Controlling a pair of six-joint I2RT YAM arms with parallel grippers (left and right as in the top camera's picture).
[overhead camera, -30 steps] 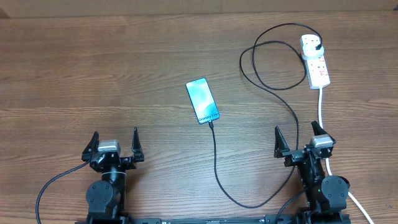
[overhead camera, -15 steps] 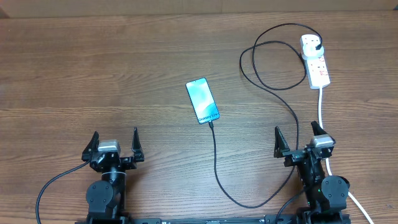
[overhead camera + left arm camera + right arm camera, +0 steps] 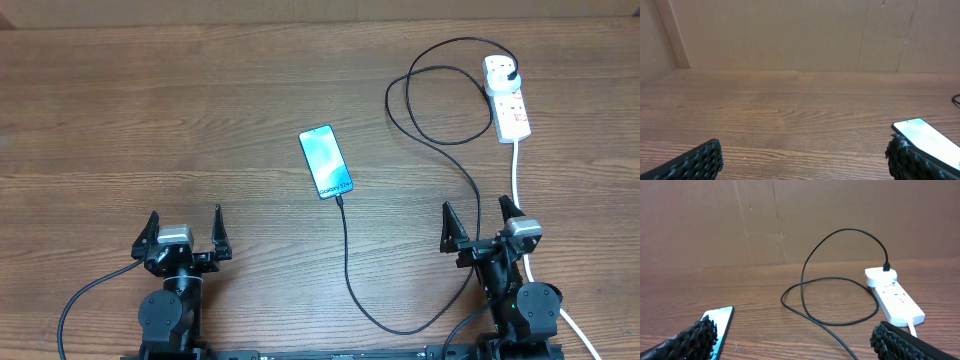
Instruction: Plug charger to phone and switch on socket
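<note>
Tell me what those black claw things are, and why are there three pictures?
Those claws are grippers, the hands of two robot arms. One picture looks straight down from a camera above the brown wooden table. The left gripper and right gripper sit at the near edge, both open and holding nothing. The other two pictures come from small cameras on each wrist, so you see bumpy black fingertips at the bottom corners. On the table lies a slim smartphone with a light blue screen. A long thin black charger cable runs from its bottom edge, loops around, and ends in a plug on the small white oblong power strip.
</note>
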